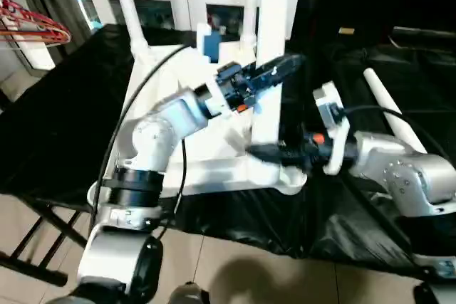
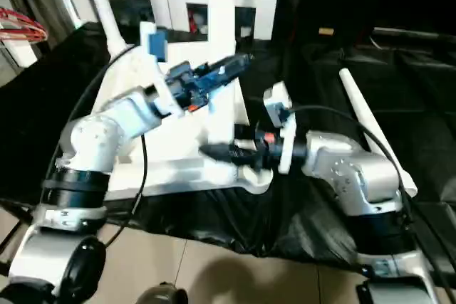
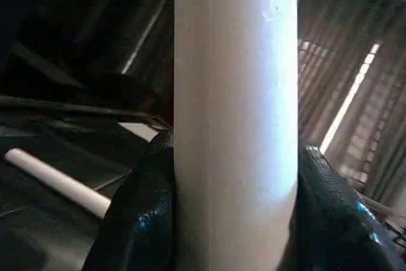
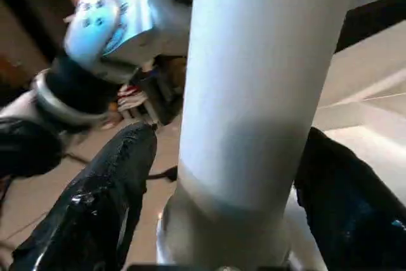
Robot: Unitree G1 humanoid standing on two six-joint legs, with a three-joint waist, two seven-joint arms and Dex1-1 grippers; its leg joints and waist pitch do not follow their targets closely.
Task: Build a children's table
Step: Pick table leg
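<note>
The white plastic upturned tabletop (image 1: 214, 165) lies on the black-draped bench. At its near right corner a white cylindrical leg (image 1: 271, 55) stands upright, pinched by the left gripper (image 1: 279, 69); the right gripper (image 2: 226, 152), spread around its base, grips nothing. Next: close the right gripper on the leg and open the left.

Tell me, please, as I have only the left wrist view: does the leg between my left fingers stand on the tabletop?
Observer: Yes, the upright leg meets the near right corner socket of the tabletop; whether it is fully seated I cannot tell.
Operator: Thank you. Where is the right gripper?
Observer: The right gripper is at the base of that leg, and its fingers stand off the leg on both sides.
Operator: Are any other legs fitted?
Observer: Two: the far left leg and the far right leg stand at the far corners.
</note>
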